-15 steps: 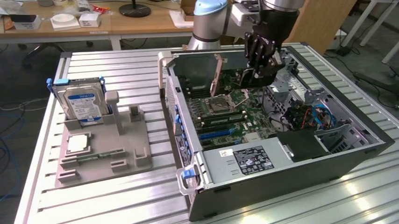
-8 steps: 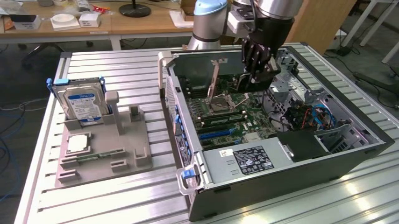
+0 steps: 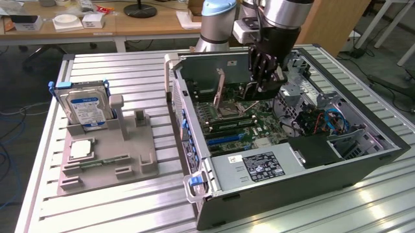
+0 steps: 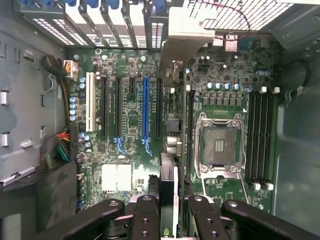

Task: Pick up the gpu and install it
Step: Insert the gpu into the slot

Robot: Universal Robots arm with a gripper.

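My gripper (image 3: pixel 265 82) hangs inside the open computer case (image 3: pixel 363 160), over the motherboard. It is shut on the gpu (image 4: pixel 168 182), a thin card that looks dark edge-on between the two black fingers (image 4: pixel 145 217). The card's metal bracket (image 4: pixel 182 45) points toward the case's rear slot openings; the exterior view shows this bracket (image 3: pixel 220 83) as a thin upright strip. The card hovers above the board between the blue expansion slot (image 4: pixel 145 110) and the empty CPU socket (image 4: pixel 219 145). Whether its lower edge touches a slot is hidden.
On the exterior view's left, a grey fixture (image 3: pixel 129 160) holds a hard drive (image 3: pixel 87 104), a CPU chip (image 3: pixel 82 149) and a small memory stick (image 3: pixel 97 162). Inside the case are the power supply (image 3: pixel 259 167), cables (image 4: pixel 60 145) and memory slots (image 4: pixel 260 135).
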